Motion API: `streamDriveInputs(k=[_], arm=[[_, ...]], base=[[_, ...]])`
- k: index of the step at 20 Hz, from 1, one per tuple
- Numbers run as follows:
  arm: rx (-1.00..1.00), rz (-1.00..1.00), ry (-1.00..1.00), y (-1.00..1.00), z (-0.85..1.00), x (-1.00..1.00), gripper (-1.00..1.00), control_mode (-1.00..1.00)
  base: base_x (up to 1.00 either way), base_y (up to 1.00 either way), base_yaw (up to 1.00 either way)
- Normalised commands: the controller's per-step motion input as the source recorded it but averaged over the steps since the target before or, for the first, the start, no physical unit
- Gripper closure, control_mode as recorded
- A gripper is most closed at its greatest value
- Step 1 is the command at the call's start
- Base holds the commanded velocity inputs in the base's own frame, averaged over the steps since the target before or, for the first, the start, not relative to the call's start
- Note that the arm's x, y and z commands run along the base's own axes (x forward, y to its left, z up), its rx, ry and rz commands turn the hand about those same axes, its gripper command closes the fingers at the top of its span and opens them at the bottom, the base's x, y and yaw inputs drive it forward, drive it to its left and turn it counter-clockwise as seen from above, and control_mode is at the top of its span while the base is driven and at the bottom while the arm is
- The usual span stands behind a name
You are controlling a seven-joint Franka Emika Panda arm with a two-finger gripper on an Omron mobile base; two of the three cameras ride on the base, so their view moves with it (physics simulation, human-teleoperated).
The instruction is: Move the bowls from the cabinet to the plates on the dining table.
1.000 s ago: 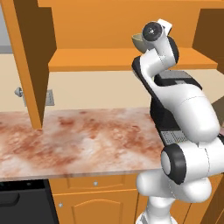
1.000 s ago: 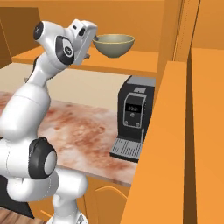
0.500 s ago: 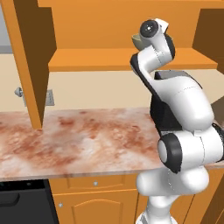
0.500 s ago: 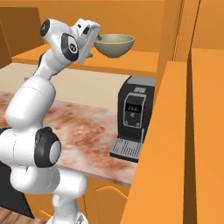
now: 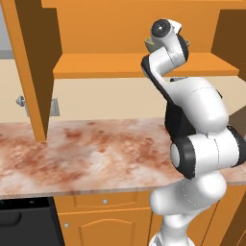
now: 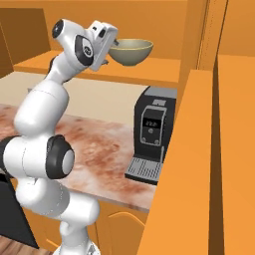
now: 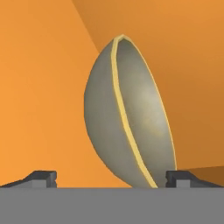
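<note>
Left base view: a reddish marbled stone bench [image 5: 91, 149] runs across the kitchen, with orange doors below and a cream wall behind. Above it hangs the orange cabinet [image 5: 110, 65], its door [image 5: 33, 72] swung open at the left and its shelf bare on that side. The white arm reaches up to the shelf, and a sliver of a bowl [image 5: 150, 44] peeks out just behind the wrist.

Right base view: the hand [image 6: 112, 46] is raised at shelf height. An olive bowl stands upright on the cabinet shelf, right in front of the hand. Below and beyond the hand, a black coffee machine [image 6: 152, 134] sits on the bench.

Hand view: the two fingertips [image 7: 41, 178] stand spread wide, empty. The bowl lies between them and just ahead, its yellowish rim showing edge-on. Contact cannot be told.
</note>
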Motion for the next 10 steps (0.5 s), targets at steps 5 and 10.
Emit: streamDriveInputs(k=[5, 10], arm=[[0.00, 0.00, 0.03, -0.02, -0.10, 0.21, -1.00, -1.00], [0.00, 0.00, 0.01, -0.04, -0.08, 0.22, -1.00, -1.00]], base=[[0.00, 0.00, 0.00], [0.00, 0.00, 0.00]])
